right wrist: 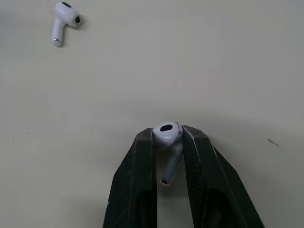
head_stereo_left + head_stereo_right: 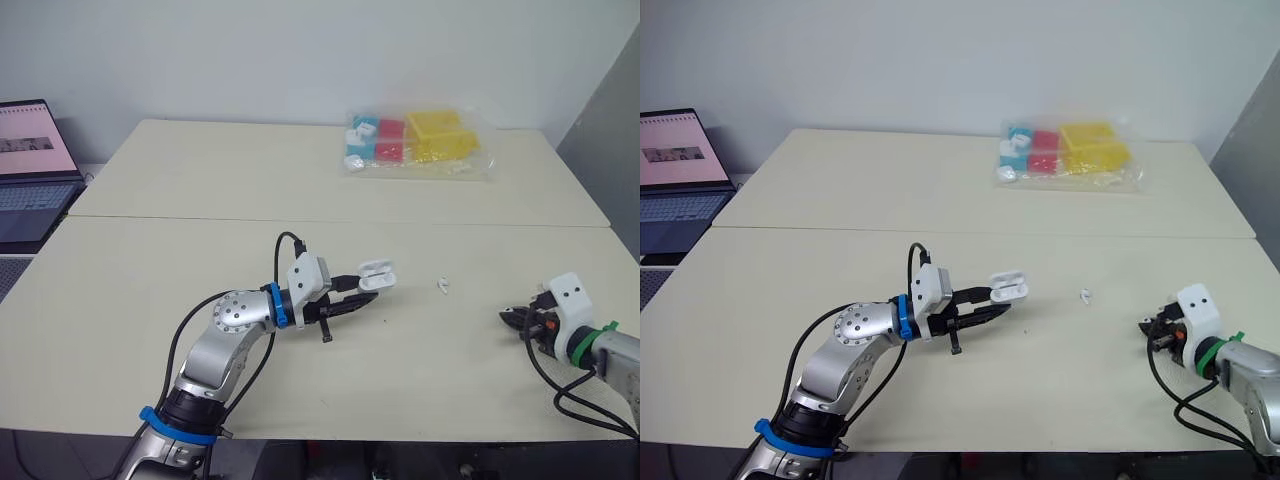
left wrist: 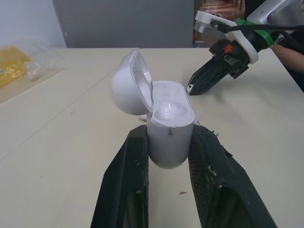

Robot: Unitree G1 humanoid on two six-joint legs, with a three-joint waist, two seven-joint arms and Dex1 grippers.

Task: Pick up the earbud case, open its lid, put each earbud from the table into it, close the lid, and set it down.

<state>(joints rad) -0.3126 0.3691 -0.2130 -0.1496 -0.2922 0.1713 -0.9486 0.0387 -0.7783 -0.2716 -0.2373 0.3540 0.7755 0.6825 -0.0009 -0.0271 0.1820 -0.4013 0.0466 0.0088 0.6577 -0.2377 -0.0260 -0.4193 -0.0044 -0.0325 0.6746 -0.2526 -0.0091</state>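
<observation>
white earbud case (image 2: 375, 275), head views: off the table (image 2: 200, 260) and held over its middle by the left gripper (image 2: 368, 291), with the lid already flipped up.
loose earbud (image 2: 442, 286), head views: lies on the table between the two grippers, apart from both.
right gripper (image 2: 512, 319), head views: low near the table's right edge, well apart from the earbud case.
left wrist view: both black fingers clamp the body of the earbud case from either side. the lid stands open on its hinge. i cannot tell whether anything sits inside.
right wrist view: the fingers are pinched narrow on the held earbud (image 1: 167, 137), its stem lying between them. whether it is touching the table or just above it, i cannot tell. the loose earbud lies further off on the table.
done: case picked up, lid opened, first earbud gripped.
left to do: seat the held earbud, fetch and seat the loose earbud, shut the lid, set the case down.
</observation>
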